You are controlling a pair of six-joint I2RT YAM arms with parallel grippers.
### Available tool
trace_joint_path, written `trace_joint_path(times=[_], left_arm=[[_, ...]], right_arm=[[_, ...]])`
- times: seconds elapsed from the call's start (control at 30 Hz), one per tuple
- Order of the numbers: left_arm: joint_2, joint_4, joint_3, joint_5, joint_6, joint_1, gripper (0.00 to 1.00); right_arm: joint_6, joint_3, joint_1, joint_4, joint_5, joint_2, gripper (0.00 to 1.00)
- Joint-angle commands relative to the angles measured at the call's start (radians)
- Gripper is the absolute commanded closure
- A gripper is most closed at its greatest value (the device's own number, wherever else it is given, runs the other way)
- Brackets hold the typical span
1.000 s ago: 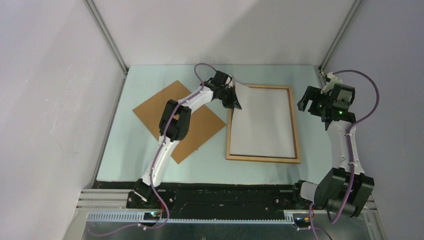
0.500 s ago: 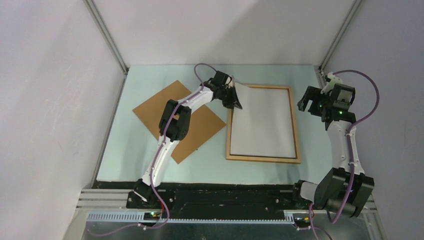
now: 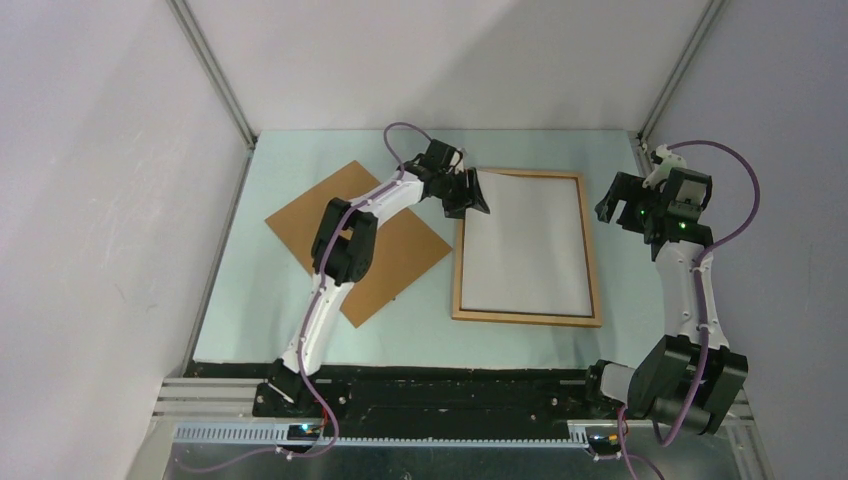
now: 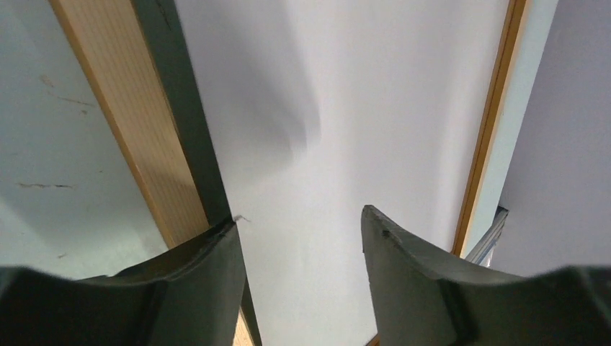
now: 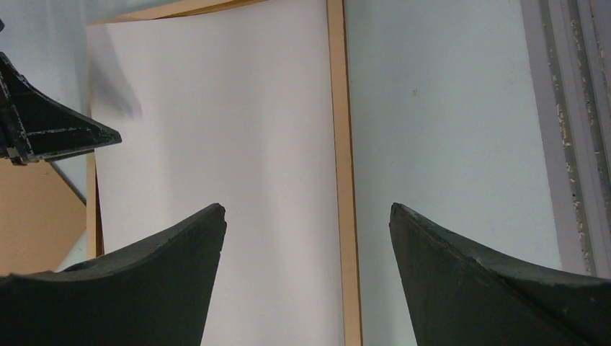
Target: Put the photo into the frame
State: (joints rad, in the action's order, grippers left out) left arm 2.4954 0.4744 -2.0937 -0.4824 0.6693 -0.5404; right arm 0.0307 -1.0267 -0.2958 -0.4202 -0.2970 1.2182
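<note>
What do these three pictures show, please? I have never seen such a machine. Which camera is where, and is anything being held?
These are two robot arms bolted to the near edge of a table, each ending in a two-finger gripper. The wide picture comes from a fixed camera above and behind them. The other two come from small cameras on the wrists, so the dark shapes at the bottom are the fingers. On the pale green table lie a brown backing board and a light-wood frame. Inside the frame lies the photo, white back up. The left gripper is open over the photo's far left corner and grips nothing. The right gripper is open above the frame's right edge, also empty.
</note>
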Motion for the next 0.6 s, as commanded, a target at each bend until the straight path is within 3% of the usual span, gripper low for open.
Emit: trace_joint_path(times=[0.0, 0.37, 0.57], left_arm=[[-0.087, 0.007, 0.033, 0.054, -0.036, 0.000, 0.32], [-0.314, 0.019, 0.201, 0.198, -0.161, 0.005, 0.05], [-0.491, 0.019, 0.310, 0.263, -0.271, 0.012, 0.00]], right_arm=[[0.008, 0.004, -0.006, 0.032, -0.013, -0.014, 0.13], [0.003, 0.004, -0.009, 0.030, -0.017, -0.020, 0.12], [-0.001, 0.018, 0.003, 0.053, -0.024, -0.038, 0.12]])
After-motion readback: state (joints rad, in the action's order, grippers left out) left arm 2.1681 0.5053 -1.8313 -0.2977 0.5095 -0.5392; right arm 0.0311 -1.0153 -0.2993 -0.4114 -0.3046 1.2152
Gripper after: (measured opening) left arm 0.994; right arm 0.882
